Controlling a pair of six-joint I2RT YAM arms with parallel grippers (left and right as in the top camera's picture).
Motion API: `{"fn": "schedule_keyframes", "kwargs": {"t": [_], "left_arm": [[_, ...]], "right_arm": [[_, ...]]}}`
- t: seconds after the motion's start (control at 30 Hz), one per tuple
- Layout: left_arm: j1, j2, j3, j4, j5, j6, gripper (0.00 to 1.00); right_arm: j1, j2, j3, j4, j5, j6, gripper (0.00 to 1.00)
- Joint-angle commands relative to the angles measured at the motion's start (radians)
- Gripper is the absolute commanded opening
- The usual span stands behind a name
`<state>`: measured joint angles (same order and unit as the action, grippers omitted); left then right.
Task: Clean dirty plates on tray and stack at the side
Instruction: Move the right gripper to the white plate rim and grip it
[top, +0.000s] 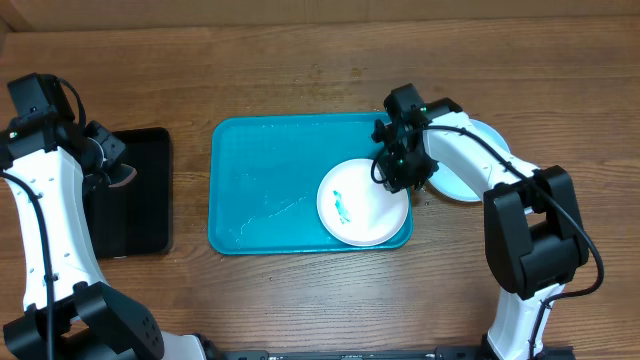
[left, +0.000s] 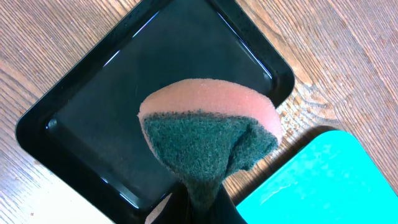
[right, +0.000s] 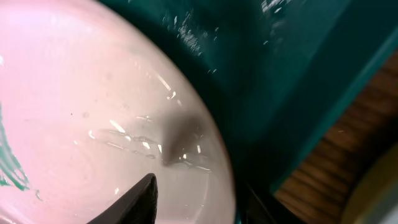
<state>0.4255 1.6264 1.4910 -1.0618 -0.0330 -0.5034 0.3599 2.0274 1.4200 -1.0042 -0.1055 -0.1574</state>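
R claw (top: 398, 172) at plate (top: 362, 203) rim; L claw (left: 194, 208) holds sponge (left: 208, 134).
White plate w/ green smear (top: 342, 207) sits in tray's (top: 260, 170) right end. R claw straddles its rim; can't tell if gripping. L claw pinches sponge over black tray (left: 124, 74), well apart. Best approach: pin plate steady, press sponge flat on smear. Blue plate (top: 470, 185) lies on desk beside tray.

Wooden table (top: 300, 60): turquoise tray (top: 260, 170) in the middle, black tray (top: 140, 210) on the left. Pale blue plate (top: 460, 186) on the right, just beside the turquoise tray.
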Motion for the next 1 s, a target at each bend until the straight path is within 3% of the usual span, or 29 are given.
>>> {"fn": "schedule_keyframes", "kwargs": {"t": [0.0, 0.13, 0.27, 0.43, 0.67, 0.83, 0.97], "left_arm": [[0.0, 0.008, -0.005, 0.004, 0.008, -0.017, 0.04], [0.0, 0.008, -0.005, 0.004, 0.008, -0.017, 0.04], [0.0, 0.008, -0.005, 0.004, 0.031, -0.016, 0.04], [-0.003, 0.008, -0.005, 0.003, 0.154, 0.052, 0.04], [-0.063, 0.008, -0.005, 0.004, 0.3, 0.145, 0.04], [-0.171, 0.013, -0.005, 0.002, 0.3, 0.168, 0.04], [-0.285, 0.034, -0.005, -0.004, 0.291, 0.172, 0.04]], "right_arm": [[-0.006, -0.002, -0.033, 0.006, 0.014, 0.023, 0.4], [-0.006, -0.002, -0.034, 0.014, -0.027, 0.068, 0.16], [-0.005, -0.002, -0.034, 0.078, -0.152, 0.164, 0.04], [0.018, -0.002, -0.034, 0.208, -0.249, 0.336, 0.04], [0.129, -0.002, -0.034, 0.335, -0.237, 0.374, 0.04], [0.221, -0.001, -0.034, 0.377, -0.035, 0.512, 0.04], [0.256, 0.001, -0.034, 0.392, 0.051, 0.532, 0.04]]}}
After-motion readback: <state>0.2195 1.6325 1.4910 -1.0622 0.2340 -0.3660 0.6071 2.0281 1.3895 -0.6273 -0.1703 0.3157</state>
